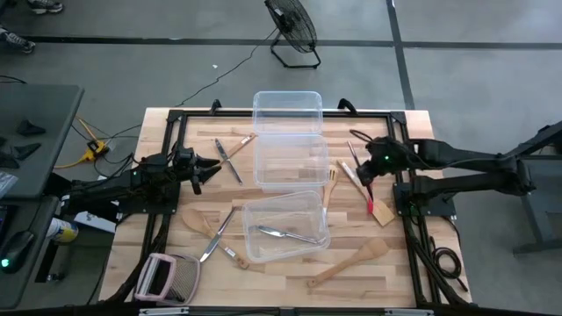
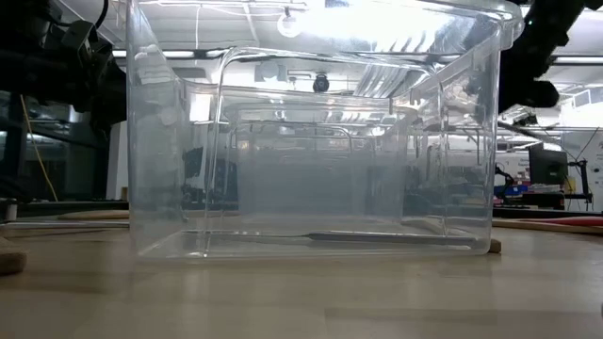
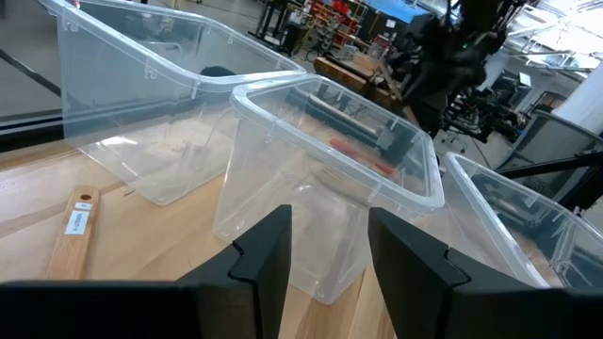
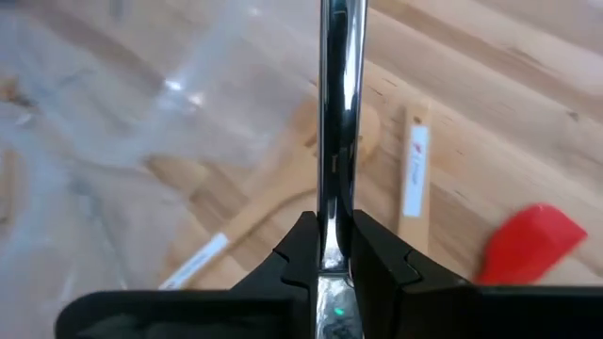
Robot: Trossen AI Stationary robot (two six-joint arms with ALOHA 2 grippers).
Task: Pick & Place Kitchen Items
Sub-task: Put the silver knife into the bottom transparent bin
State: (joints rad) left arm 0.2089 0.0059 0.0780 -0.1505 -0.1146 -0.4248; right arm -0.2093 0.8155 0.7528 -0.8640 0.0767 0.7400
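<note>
The right tool (image 4: 327, 247) is clamped on a silver utensil (image 4: 339, 104) above the worktop (left tool (image 3: 328, 247) waits, fingers apart), so next comes carrying it over a clear tub (image 1: 290, 160).

You're in a lab or workshop. Beyond the left gripper (image 3: 325, 259), shelving (image 3: 330, 14) stands; a floor fan (image 1: 292, 31) sits on concrete.

Both arms are showing matte black housings built of jointed, angular segments. The left arm's black two-finger pincer (image 3: 325, 254) is presenting flat, blocky fingers (image 3: 264, 254) with stepped inner edges. The right arm's black pincer (image 4: 328, 247) is displaying a small green indicator light at its base.
</note>
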